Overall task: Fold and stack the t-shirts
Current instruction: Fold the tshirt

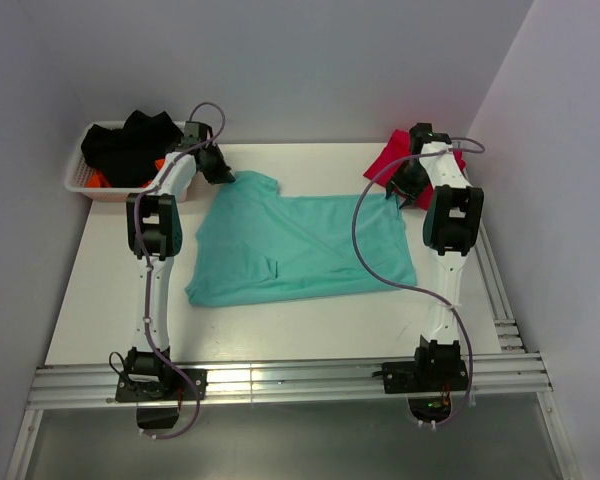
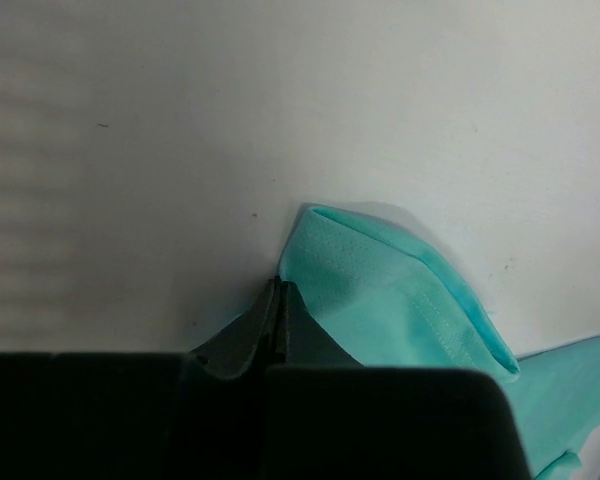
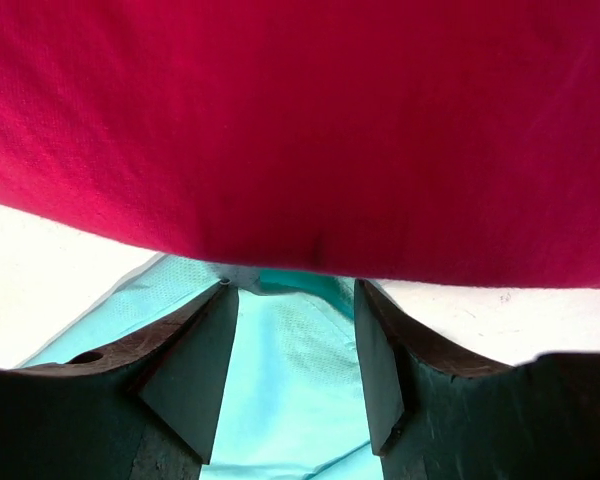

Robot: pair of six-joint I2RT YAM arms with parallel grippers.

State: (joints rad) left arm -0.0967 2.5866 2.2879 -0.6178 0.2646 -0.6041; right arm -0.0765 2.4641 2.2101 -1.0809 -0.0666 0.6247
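A teal-green t-shirt (image 1: 300,250) lies spread flat in the middle of the table. A crimson-red t-shirt (image 1: 388,157) lies bunched at the back right. My left gripper (image 1: 223,172) is at the teal shirt's back-left sleeve. In the left wrist view its jaws (image 2: 278,287) are shut, and the edge of the folded sleeve (image 2: 390,290) is pinched between the tips. My right gripper (image 1: 401,190) is open over the teal shirt's back-right corner (image 3: 290,370). The red shirt (image 3: 310,120) fills the view just ahead of it.
A white basket (image 1: 80,180) at the back left holds black and orange clothes. Walls close in the table at the back and on both sides. A metal rail frame (image 1: 280,380) runs along the near edge and the right side.
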